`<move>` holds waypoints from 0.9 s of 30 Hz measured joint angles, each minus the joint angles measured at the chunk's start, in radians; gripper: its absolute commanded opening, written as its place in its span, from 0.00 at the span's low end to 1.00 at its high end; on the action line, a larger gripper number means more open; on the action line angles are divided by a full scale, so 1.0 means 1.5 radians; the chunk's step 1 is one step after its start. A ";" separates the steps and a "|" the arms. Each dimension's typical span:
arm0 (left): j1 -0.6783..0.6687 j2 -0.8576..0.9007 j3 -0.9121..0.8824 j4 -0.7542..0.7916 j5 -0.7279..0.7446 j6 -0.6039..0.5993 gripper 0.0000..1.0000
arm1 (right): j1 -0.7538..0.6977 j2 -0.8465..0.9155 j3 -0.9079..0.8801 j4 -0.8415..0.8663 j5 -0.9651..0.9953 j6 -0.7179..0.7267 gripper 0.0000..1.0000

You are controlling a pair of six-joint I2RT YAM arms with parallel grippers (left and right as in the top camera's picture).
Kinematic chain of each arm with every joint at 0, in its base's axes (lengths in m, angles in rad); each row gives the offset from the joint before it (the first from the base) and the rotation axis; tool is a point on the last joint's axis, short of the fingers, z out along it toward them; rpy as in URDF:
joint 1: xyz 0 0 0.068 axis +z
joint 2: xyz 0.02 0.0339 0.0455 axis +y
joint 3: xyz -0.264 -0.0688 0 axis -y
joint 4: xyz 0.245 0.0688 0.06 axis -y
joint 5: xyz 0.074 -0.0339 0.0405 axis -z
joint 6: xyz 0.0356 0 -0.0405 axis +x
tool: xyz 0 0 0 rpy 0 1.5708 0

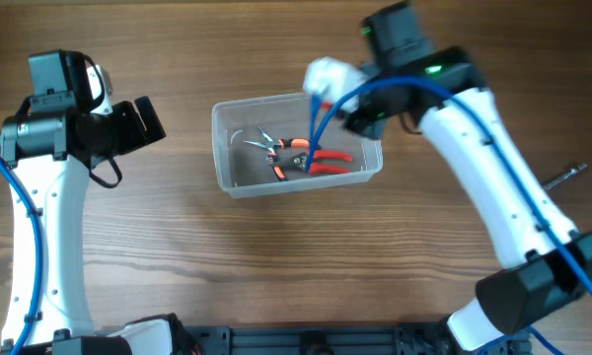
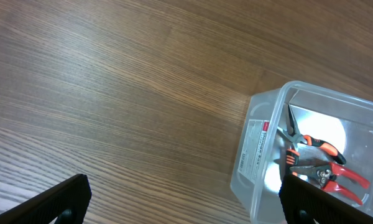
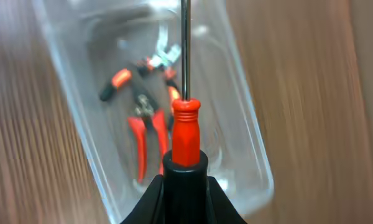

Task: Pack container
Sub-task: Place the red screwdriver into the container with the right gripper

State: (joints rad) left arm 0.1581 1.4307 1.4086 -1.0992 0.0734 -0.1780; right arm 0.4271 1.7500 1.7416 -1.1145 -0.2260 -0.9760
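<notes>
Two orange- and red-handled pliers point(image 1: 311, 158) are seen inside the clear rectangular plastic tub point(image 1: 223, 148) on the wooden desk point(image 1: 276, 266), so the red-handled screwdriver point(image 3: 185, 134) gripped by the right pincer point(image 3: 185, 180) is best lowered flat beside them before release, the left pincer point(image 2: 186, 202) being spread wide nearby.

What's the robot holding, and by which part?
The right gripper pinches a red-handled metal screwdriver by its handle's black end. The left gripper holds nothing.

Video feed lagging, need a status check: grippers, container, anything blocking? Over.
Left gripper open, apart from container. Right gripper shut on screwdriver, over container. Pliers inside; opening unobstructed.
</notes>
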 measured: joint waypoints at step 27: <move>0.000 0.000 0.000 -0.006 0.000 0.000 1.00 | 0.044 0.211 0.070 0.051 0.031 0.150 0.82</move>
State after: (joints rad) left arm 0.1581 1.4307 1.4090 -1.1076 0.0731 -0.1780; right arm 0.4934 2.0663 1.8473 -1.0386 -0.1799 -0.7509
